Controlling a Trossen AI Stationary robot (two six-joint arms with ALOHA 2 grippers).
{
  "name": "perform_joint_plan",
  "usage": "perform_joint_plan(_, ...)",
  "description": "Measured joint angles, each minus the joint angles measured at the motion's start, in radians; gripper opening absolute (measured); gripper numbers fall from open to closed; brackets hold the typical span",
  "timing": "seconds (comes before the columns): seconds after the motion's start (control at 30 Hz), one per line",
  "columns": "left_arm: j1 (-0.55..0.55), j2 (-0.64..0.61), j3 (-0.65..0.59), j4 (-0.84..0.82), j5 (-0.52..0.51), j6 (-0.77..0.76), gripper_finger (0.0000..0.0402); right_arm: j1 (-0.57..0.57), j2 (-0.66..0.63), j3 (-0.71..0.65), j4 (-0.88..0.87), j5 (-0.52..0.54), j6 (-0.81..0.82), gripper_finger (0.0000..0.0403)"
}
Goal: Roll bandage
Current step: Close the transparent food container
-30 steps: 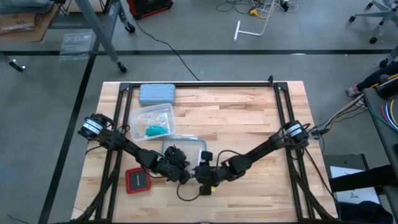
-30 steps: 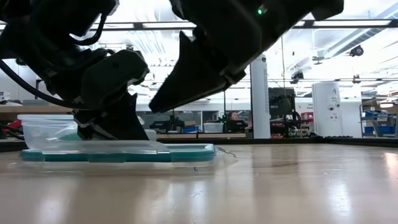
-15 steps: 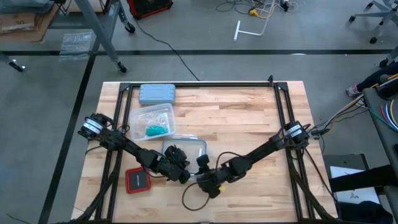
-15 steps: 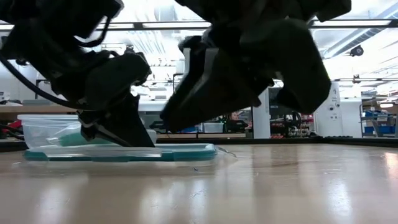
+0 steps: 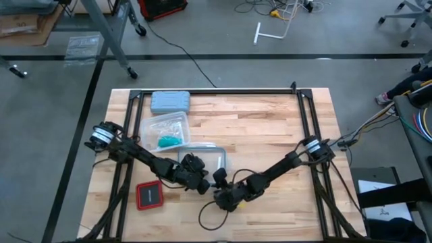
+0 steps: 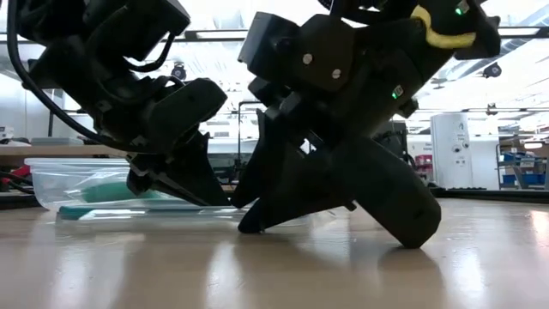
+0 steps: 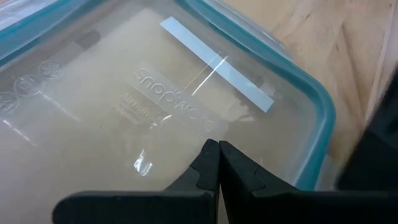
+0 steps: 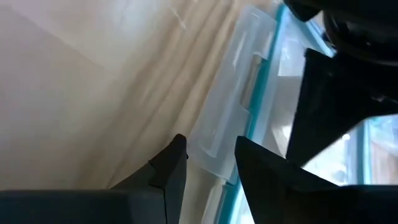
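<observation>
The teal bandage (image 5: 167, 140) lies bunched in a clear open container (image 5: 152, 128) at the table's middle left; it also shows through the container's wall (image 6: 111, 190). The container's clear, teal-rimmed lid (image 5: 209, 154) lies flat on the wood just near of it. My left gripper (image 7: 217, 144) is shut, its tips on the lid. My right gripper (image 8: 211, 146) is low at the lid's near right edge, open. Its fingers stand on either side of the lid's clear latch tab (image 8: 233, 93); I cannot tell whether they touch it. My left gripper presses its shut fingertips (image 6: 214, 199) down on the lid's clear top panel (image 7: 208, 127), toward the lid's near right corner. The fingers slant down from the table's left. The lid lies on the table beneath them.
A grey-blue hard case (image 5: 170, 101) lies at the far left. A red flat square object (image 5: 148, 196) sits near the front left. A black cable loops on the wood under the right arm (image 5: 209, 214). The table's right half is bare wood (image 5: 270, 128).
My right gripper has dropped toward the table and tipped down, ending at the lid's near right edge. My left gripper has moved a little toward the table's right on the lid. The lid has slid slightly toward the right.
</observation>
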Motion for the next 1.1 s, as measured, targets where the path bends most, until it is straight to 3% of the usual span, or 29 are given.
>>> perform_joint_plan(0.23,0.001,0.000,0.000,0.002,-0.005,0.026,0.0000,-0.002,0.014,-0.002,0.005,0.064,0.066,0.0131)
perform_joint_plan(0.37,0.001,0.000,0.000,0.002,-0.002,0.026,0.0000,-0.002,0.011,-0.002,0.036,0.112,0.005,0.0113)
perform_joint_plan(0.5,0.002,0.000,0.000,0.006,0.007,0.026,0.0000,0.000,0.010,-0.001,0.044,0.223,-0.003,0.0097)
perform_joint_plan(0.7,0.001,0.000,0.000,0.015,0.020,0.026,0.0000,-0.006,0.010,-0.001,0.056,0.235,-0.023,0.0083)
perform_joint_plan(0.87,0.000,0.000,0.000,0.022,0.023,0.026,0.0000,-0.034,0.010,0.001,0.055,0.086,0.005,0.0068)
perform_joint_plan(1.03,0.001,-0.002,0.000,0.037,0.021,0.031,0.0000,-0.098,0.008,0.011,0.033,-0.105,0.247,0.0016)
perform_joint_plan(1.1,0.002,-0.014,0.001,0.039,0.019,0.053,0.0000,-0.115,0.007,0.011,0.041,-0.160,0.303,0.0012)
